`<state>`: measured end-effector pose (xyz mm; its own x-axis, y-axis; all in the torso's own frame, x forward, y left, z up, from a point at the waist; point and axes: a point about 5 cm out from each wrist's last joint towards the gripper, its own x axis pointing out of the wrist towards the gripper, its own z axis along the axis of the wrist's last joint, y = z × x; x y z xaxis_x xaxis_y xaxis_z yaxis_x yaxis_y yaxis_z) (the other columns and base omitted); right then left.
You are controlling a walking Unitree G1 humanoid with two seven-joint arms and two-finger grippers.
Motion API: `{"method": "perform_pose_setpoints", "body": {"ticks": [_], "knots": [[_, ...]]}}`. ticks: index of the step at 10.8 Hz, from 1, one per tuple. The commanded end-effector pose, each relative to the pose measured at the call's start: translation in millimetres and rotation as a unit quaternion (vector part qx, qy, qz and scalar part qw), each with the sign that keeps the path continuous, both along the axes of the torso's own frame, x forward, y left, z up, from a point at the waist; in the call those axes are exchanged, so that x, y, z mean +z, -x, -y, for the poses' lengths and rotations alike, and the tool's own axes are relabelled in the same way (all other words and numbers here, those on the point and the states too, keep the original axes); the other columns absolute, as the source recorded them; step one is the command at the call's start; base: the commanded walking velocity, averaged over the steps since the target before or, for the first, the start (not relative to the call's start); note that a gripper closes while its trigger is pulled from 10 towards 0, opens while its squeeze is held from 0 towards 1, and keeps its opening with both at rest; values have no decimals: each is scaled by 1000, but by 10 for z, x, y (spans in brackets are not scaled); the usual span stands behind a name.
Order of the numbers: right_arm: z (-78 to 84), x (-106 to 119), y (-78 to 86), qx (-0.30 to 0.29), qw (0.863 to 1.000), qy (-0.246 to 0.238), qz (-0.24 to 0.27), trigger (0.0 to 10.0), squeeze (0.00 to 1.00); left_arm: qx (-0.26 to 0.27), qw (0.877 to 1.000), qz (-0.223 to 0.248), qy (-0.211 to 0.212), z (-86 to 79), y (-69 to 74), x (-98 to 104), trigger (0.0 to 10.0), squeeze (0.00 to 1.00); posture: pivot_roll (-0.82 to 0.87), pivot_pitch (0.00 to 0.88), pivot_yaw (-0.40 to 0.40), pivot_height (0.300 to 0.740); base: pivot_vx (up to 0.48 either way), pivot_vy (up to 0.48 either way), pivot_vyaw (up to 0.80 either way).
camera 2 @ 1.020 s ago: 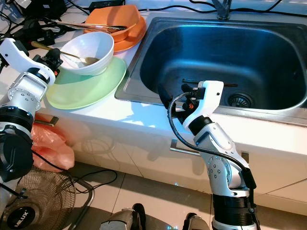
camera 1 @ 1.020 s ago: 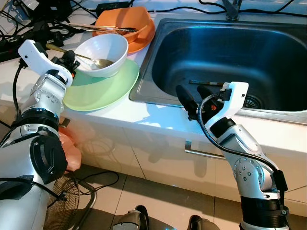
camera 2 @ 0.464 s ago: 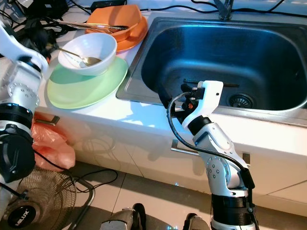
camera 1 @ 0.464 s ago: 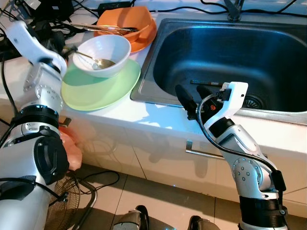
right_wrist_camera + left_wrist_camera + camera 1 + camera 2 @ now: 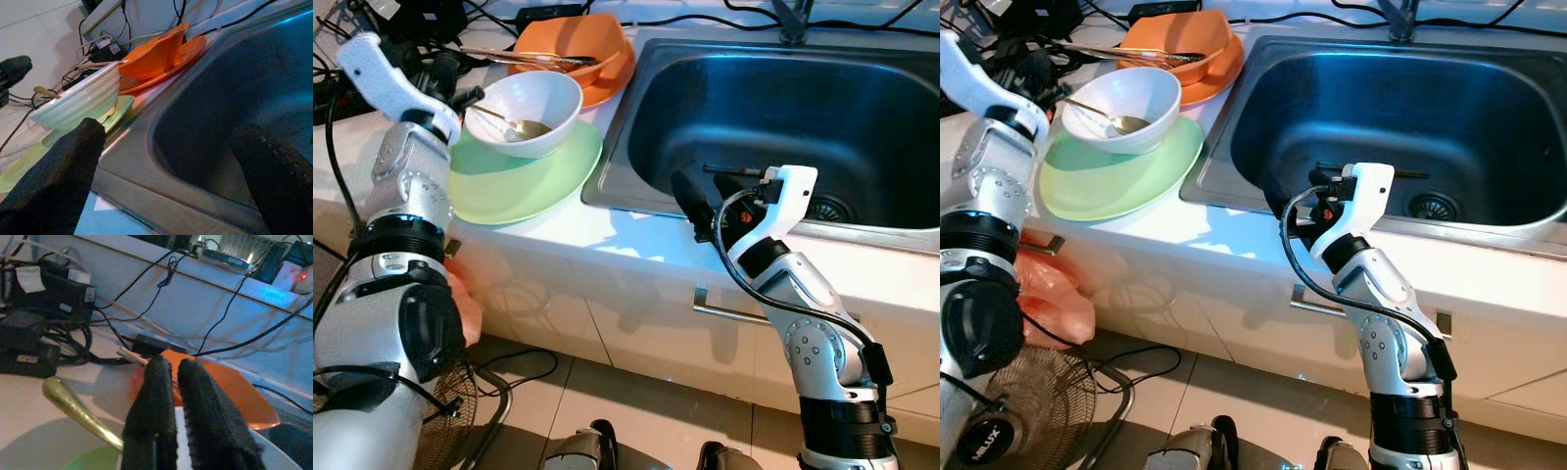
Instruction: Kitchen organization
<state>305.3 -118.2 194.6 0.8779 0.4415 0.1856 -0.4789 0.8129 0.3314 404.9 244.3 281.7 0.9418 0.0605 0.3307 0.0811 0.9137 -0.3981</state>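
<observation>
A white ribbed bowl (image 5: pixel 525 110) sits on a pale green plate (image 5: pixel 521 176), which lies on the white tabletop (image 5: pixel 636 245) just beside the left rim of the steel sink (image 5: pixel 783 117). The bowl is glossy inside, and a gold-coloured spoon (image 5: pixel 509 124) rests in it with its handle sticking out over the rim toward the left gripper. Behind the bowl an orange bowl (image 5: pixel 578 44) stands on an orange plate (image 5: pixel 1209 83), with a pair of chopsticks (image 5: pixel 524 58) laid across its rim. A dark, thin utensil (image 5: pixel 734 170) lies on the sink floor near the drain (image 5: pixel 1433 206).

The left gripper (image 5: pixel 173 401) is beside the white bowl's rim, its two black fingers pressed nearly together with nothing between them. The right gripper (image 5: pixel 703 201) hangs at the sink's front edge, its fingers (image 5: pixel 63 166) spread wide apart and empty.

Black cables and power adapters (image 5: pixel 44 298) crowd the tabletop behind the dishes; one adapter carries a pale label, too blurred to read. On the floor below, a fan (image 5: pixel 999 431) bears white lettering on its hub, too small to read for certain.
</observation>
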Motion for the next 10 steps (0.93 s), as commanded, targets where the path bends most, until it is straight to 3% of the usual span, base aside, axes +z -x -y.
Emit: {"method": "perform_pose_setpoints", "body": {"ticks": [1, 3, 7, 9, 10], "knots": [[-22, 8, -9, 4, 1000, -2, 3, 10000, 122, 14, 998, 29, -46, -7, 52, 63, 10000, 1000, 14, 158, 146, 740, 0, 0, 0], [-6, 65, -40, 0, 1000, -3, 18, 10000, 110, 40, 978, 115, -172, 263, 255, 161, 10000, 1000, 19, 145, 138, 740, 0, 0, 0], [2, 124, -90, -12, 999, 4, 33, 10000, 98, 43, 964, 131, -227, 564, 462, 4, 10000, 1000, 26, 129, 128, 740, 0, 0, 0], [27, 129, -129, -22, 999, 1, 31, 10000, 31, 53, 962, 119, -240, 709, 589, -125, 10000, 1000, 26, 115, 121, 740, 0, 0, 0], [34, 133, -139, -24, 999, 2, 32, 10000, 16, 62, 961, 117, -243, 724, 617, -112, 10000, 1000, 25, 109, 118, 740, 0, 0, -800]]}}
